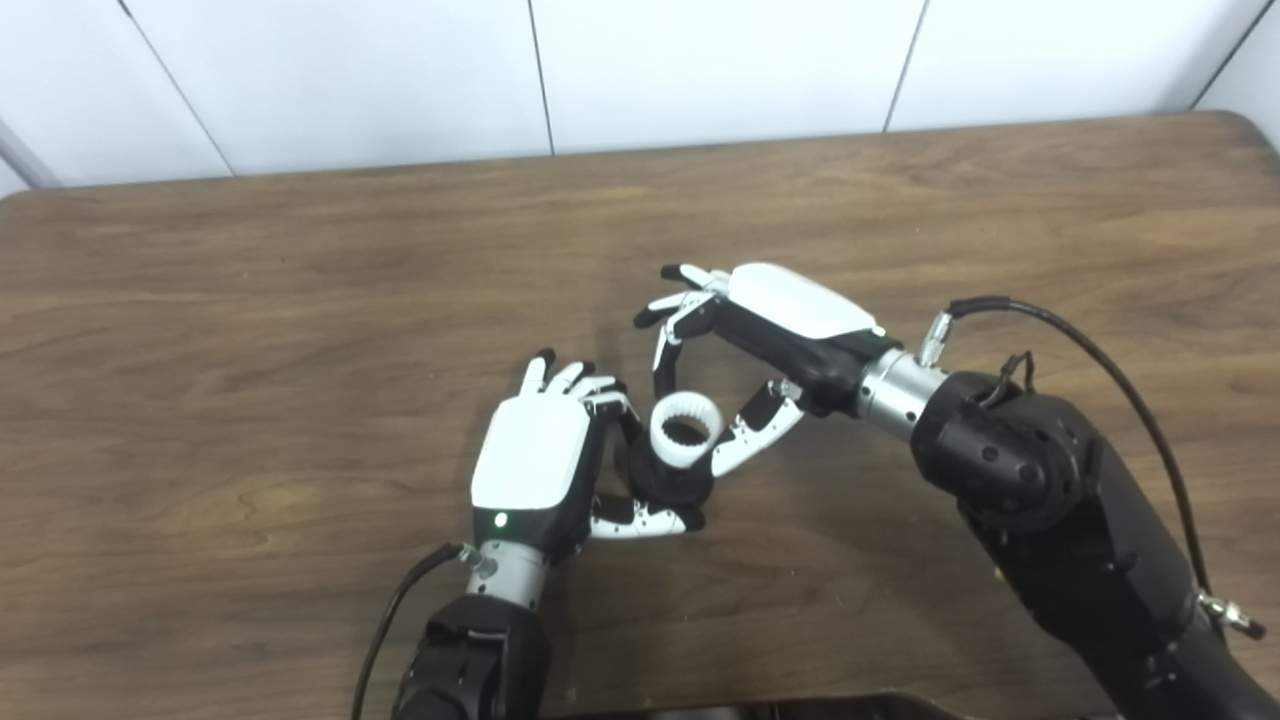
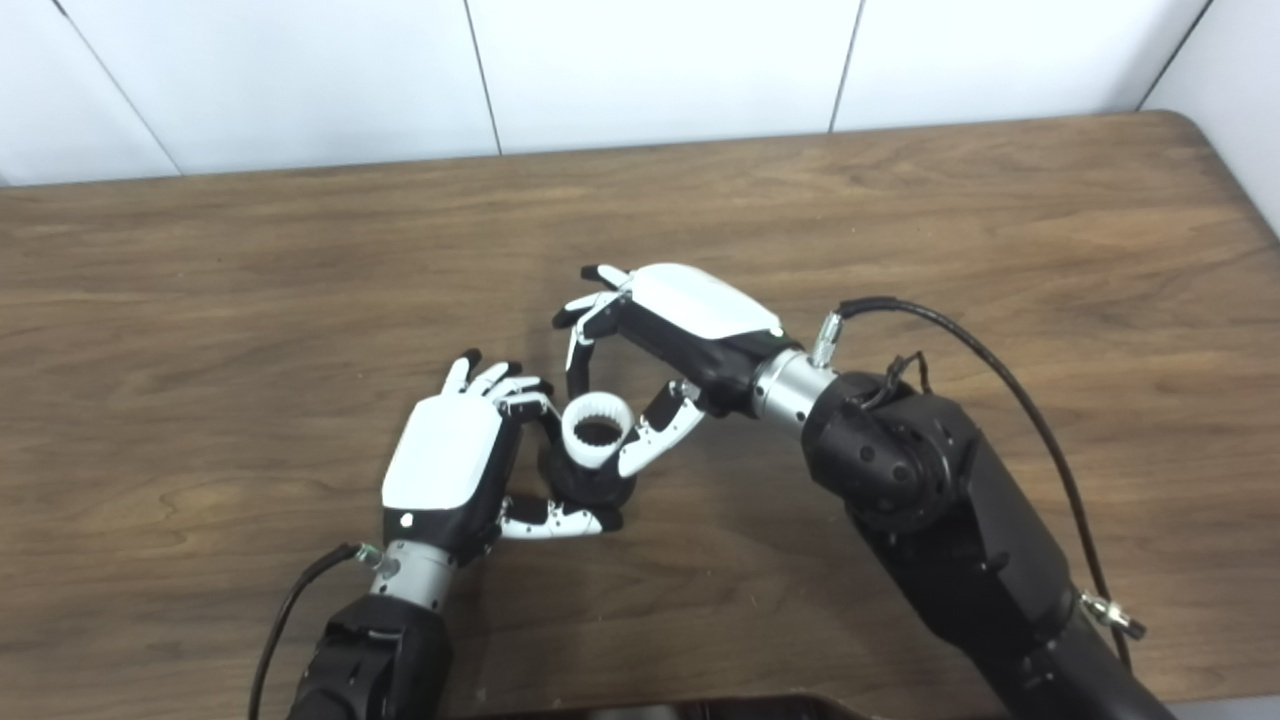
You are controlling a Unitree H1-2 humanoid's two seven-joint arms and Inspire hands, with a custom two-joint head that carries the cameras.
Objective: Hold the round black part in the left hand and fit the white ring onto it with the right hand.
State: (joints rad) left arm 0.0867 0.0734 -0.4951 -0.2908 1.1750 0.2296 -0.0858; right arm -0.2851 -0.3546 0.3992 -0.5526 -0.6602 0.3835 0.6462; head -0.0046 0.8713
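We have the round black plastic part [image 1: 672,478] held in our left hand [image 1: 540,460], fingers above it and the thumb curled beneath, just clear of the brown wood-grain table [image 1: 300,300] near its middle. On top of the part, at its twelve o'clock side, sits the white toothed plastic ring [image 1: 686,430], its opening facing up toward us.

Our right hand [image 1: 770,340] comes in from three o'clock and is pinched on the ring: one dark finger presses its rim at about eleven o'clock, the thumb meets it at about four o'clock. The other fingers are spread away at the far side, holding nothing.

We cannot tell whether the ring is fully seated or only resting on the part; the joint is hidden behind the ring's wall and our own fingers.

The risks as we judge them:
- The ring looks slightly tilted, so pushing down now could jam it crooked.
- The pinch is narrow and off-centre; uneven pressure may flip the ring out toward six o'clock.
- The left hand's hold looks light, so a hard push could twist the black part or knock it onto the table.
- Letting go before the ring seats would leave it loose.
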